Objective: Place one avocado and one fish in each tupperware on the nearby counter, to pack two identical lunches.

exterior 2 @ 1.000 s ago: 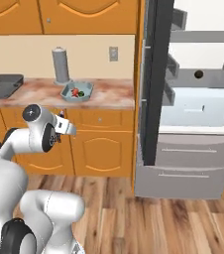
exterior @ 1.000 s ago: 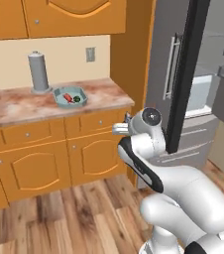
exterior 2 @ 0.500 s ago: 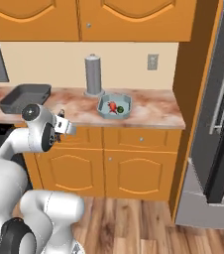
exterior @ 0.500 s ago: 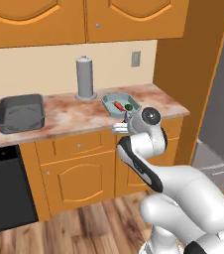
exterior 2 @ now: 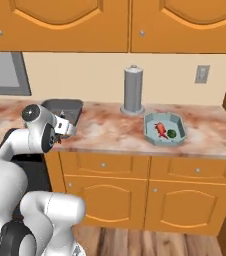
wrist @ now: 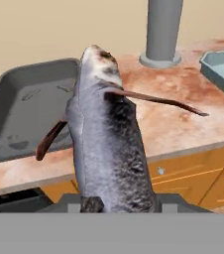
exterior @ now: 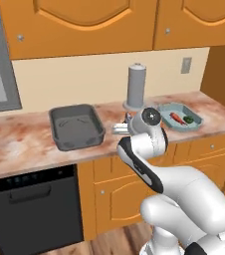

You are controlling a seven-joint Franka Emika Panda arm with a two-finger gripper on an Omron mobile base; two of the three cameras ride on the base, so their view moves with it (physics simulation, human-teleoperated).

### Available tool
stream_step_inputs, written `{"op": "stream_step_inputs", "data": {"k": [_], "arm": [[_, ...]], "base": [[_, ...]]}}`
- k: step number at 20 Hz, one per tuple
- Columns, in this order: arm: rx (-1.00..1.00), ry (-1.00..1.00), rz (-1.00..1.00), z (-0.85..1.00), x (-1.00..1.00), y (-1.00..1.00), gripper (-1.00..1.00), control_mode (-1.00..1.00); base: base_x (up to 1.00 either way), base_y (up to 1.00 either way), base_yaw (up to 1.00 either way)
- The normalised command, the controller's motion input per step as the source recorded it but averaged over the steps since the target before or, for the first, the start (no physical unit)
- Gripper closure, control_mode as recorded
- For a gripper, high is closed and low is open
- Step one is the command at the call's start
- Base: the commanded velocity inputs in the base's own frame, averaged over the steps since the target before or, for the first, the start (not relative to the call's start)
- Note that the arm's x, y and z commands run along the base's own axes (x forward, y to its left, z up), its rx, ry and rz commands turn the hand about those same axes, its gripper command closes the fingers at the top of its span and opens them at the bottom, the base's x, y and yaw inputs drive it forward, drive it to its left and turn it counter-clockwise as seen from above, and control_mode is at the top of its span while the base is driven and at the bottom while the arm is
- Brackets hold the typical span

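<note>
Before the worktop (exterior: 25, 144), the arm holds level, jaws clamped on the grey fish (wrist: 104, 144) pointing toward the dark tray (wrist: 25, 106)

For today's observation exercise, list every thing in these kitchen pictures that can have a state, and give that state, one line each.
Dark grey fish: held in the gripper, lifted off the counter.
Dark grey rectangular tray: open, empty, on the stone counter.
Pale blue-grey tray: open, holding a red-orange fish and a bright green avocado.
Grey upright cylinder: standing upright.
Orange cabinet doors: shut.
</note>
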Motion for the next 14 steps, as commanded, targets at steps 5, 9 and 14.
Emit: {"op": "stream_step_inputs", "data": {"k": [5,9,14], "arm": [[0.00,0.00,0.00,0.00,0.00,0.00,1.00,1.00],[0.00,0.00,0.00,0.00,0.00,0.00,1.00,1.00],[0.00,0.02,0.00,-0.03,0.26,-0.13,1.00,-1.00]], "base": [[0.87,1.00,0.00],[0.83,0.78,0.00],[0.17,0.03,0.00]]}}
